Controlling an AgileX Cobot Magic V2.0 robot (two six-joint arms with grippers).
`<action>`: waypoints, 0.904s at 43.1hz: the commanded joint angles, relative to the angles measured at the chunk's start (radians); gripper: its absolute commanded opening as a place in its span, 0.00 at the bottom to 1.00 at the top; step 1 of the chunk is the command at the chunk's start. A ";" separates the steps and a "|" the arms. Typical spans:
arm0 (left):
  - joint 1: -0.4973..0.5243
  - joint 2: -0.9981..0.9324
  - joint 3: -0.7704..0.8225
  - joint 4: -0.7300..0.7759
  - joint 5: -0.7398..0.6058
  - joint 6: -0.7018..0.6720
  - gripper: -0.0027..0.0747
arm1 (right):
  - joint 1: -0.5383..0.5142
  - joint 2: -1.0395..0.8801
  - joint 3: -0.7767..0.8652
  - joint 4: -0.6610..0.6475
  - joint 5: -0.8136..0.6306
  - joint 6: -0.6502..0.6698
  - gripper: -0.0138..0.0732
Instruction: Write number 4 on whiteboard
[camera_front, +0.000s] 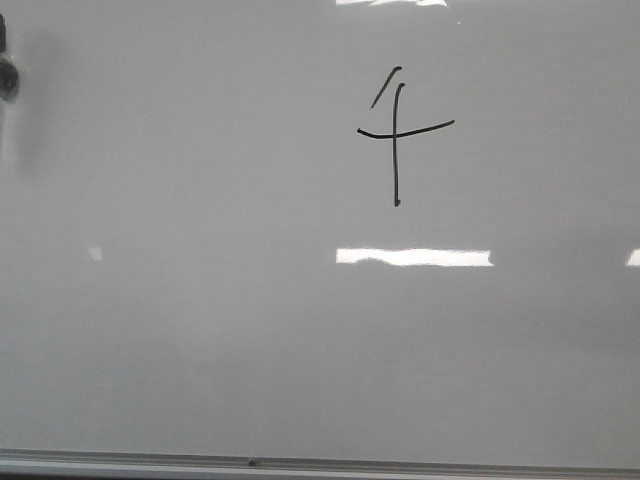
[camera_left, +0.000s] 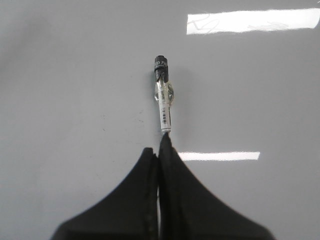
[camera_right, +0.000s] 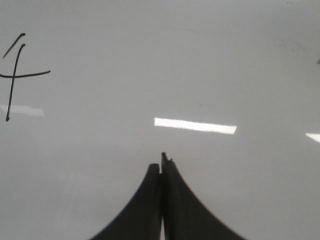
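A thin black marker-drawn number 4 (camera_front: 398, 130) sits in the upper middle of the large glossy pale grey-white whiteboard (camera_front: 200, 330) — long upright stroke, short slant, curved crossbar. The left gripper (camera_left: 161, 145) is closed and empty, near a slim clear-bodied marker with a black cap (camera_left: 163, 97), stuck to the board. The right gripper (camera_right: 162, 162) is pressed closed and empty — well apart from the figure.

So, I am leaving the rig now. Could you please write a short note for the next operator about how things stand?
Left gripper: shut, holding nothing; the marker hangs on the whiteboard.
Right gripper: shut, holding nothing.
The number 4 is drawn in black, upper right of centre on the board in the front view.
Done: all three strokes of the 4.
Left: writing looks complete.
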 joint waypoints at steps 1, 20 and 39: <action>0.001 -0.015 0.005 -0.010 -0.085 -0.001 0.01 | -0.006 -0.021 -0.015 -0.010 -0.120 0.000 0.08; 0.001 -0.015 0.005 -0.010 -0.085 -0.001 0.01 | -0.006 -0.021 -0.015 0.010 -0.130 0.000 0.08; 0.001 -0.015 0.005 -0.010 -0.085 -0.001 0.01 | -0.006 -0.021 -0.015 0.010 -0.130 0.000 0.08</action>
